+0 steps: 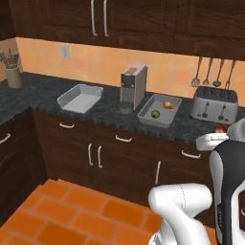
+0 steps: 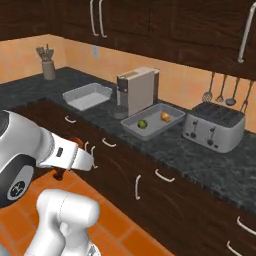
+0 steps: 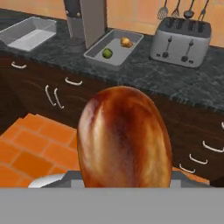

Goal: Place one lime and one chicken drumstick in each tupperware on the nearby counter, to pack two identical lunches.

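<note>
A plump reddish-brown chicken drumstick point(image 3: 124, 138) bulks large in the hand view, and my gripper point(image 1: 219, 132) is shut on it; its fingers are hidden behind the meat. From the left base view the drumstick point(image 1: 220, 129) hangs in front of the counter point(image 1: 105, 114), below the toaster. One grey tupperware point(image 1: 143, 115) point(image 3: 94, 54) holds a green lime point(image 1: 155, 114) point(image 3: 107, 53) and a second, paler drumstick point(image 1: 168, 105) point(image 3: 126, 42). Left of it stands another tupperware point(image 1: 64, 99) point(image 2: 75, 98), with nothing inside.
A coffee machine point(image 1: 132, 86) stands between the two containers. A silver toaster point(image 1: 214, 105) sits to the right, with utensils hanging point(image 1: 210, 72) above it. A utensil holder point(image 1: 13, 76) is at the far left. Dark cabinets point(image 1: 95, 153) run below, over orange floor tiles point(image 1: 72, 215).
</note>
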Motion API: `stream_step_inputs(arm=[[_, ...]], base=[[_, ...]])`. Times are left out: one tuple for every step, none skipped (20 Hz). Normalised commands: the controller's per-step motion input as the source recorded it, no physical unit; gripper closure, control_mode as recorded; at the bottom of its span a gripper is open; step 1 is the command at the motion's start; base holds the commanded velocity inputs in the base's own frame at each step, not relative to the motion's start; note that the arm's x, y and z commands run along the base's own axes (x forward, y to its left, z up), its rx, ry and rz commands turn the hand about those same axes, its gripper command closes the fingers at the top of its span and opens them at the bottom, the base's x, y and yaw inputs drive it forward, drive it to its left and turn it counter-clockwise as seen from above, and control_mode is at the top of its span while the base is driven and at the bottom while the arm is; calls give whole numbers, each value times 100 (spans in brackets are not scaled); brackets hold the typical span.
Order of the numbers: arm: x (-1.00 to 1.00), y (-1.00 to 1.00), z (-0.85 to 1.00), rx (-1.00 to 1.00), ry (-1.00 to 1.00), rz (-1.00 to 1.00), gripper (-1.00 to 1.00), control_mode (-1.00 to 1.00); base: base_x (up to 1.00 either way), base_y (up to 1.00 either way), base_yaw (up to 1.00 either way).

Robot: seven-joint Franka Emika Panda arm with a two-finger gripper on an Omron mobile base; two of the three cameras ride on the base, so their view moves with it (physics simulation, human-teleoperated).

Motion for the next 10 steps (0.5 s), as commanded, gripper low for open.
stream_step_inputs(arm=[[0,0,0,0,0,0,100,100],[0,0,0,0,0,0,100,100],[0,0,0,0,0,0,100,100],[0,0,0,0,0,0,100,100],[0,0,0,0,0,0,100,100],[0,0,0,0,0,0,100,100],[0,0,0,0,0,0,100,100],[0,0,0,0,0,0,100,100],[0,0,0,0,0,0,100,100],[0,0,0,0,0,0,100,100]], base=[[100,100,24],[100,100,21],[100,100,18],[100,100,15],[100,100,13],[100,100,12],[100,100,10],[100,100,8],[100,100,5],[100,100,1]])
